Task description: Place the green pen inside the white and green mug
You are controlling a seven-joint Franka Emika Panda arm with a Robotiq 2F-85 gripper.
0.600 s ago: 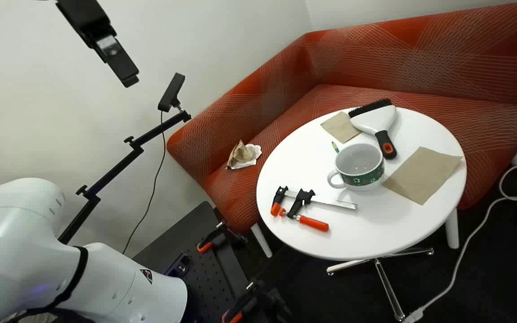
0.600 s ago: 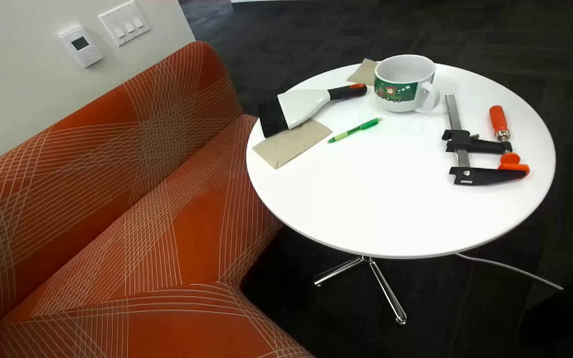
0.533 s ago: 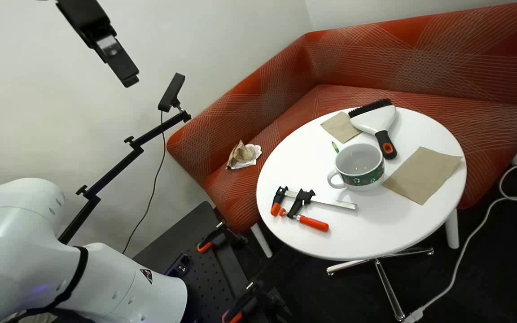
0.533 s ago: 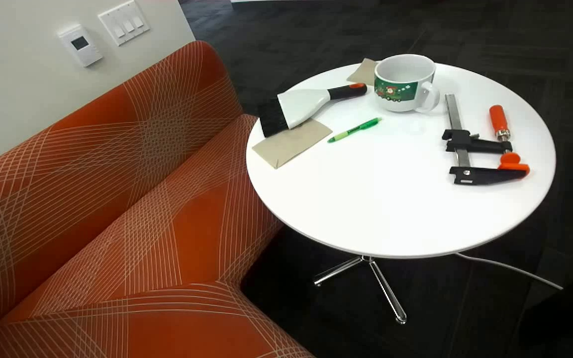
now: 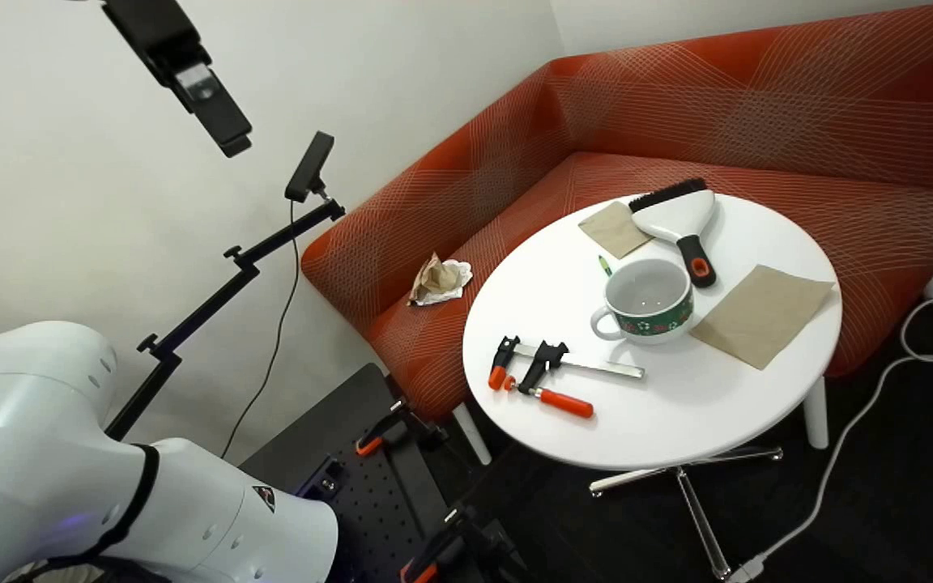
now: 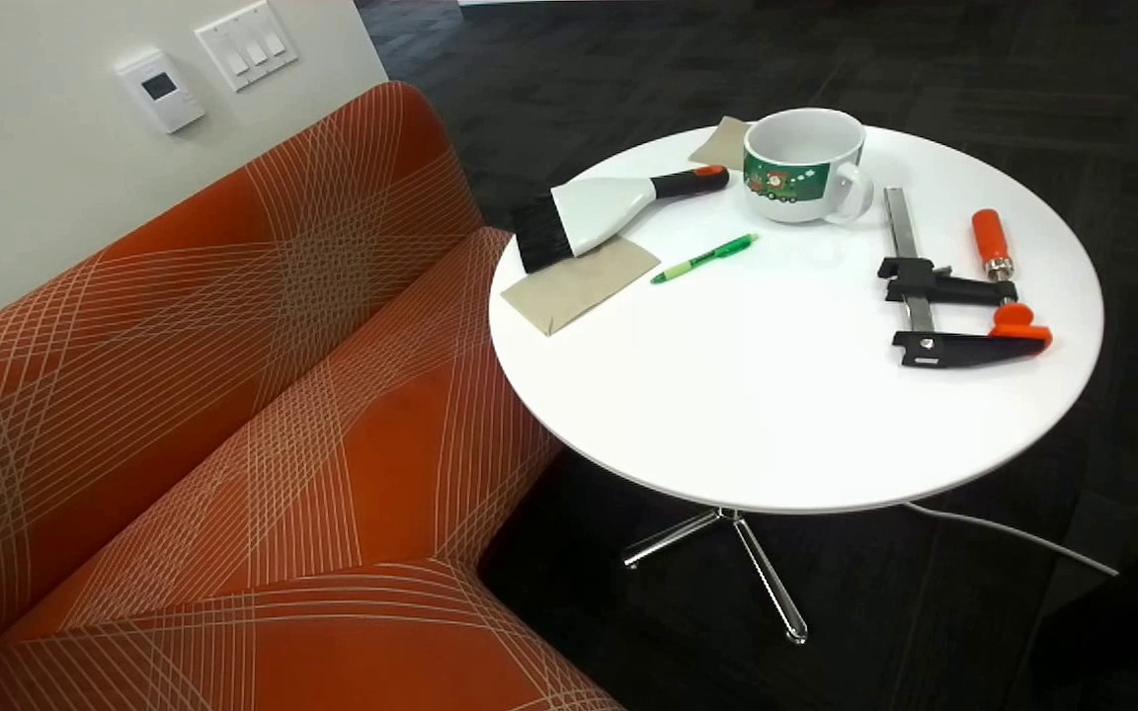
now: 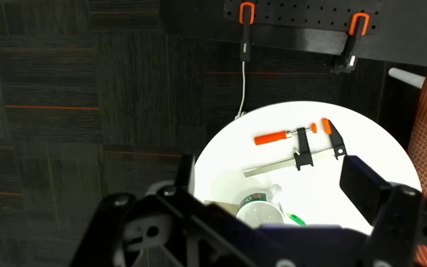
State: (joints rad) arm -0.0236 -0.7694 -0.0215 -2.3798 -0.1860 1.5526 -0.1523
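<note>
The green pen lies flat on the round white table, beside the mug and apart from it. In an exterior view only its tip shows behind the mug; in the wrist view its lower part is hidden by the gripper body. The white and green mug stands upright with a handle; it also shows in an exterior view and in the wrist view. My gripper is open, its fingers wide apart with nothing between them. In an exterior view the gripper is high at the upper left, well away from the table.
A bar clamp with orange handle lies on the table near the mug's handle side. A white and black brush lies partly on a tan pad. Another tan pad is beside the mug. An orange sofa borders the table.
</note>
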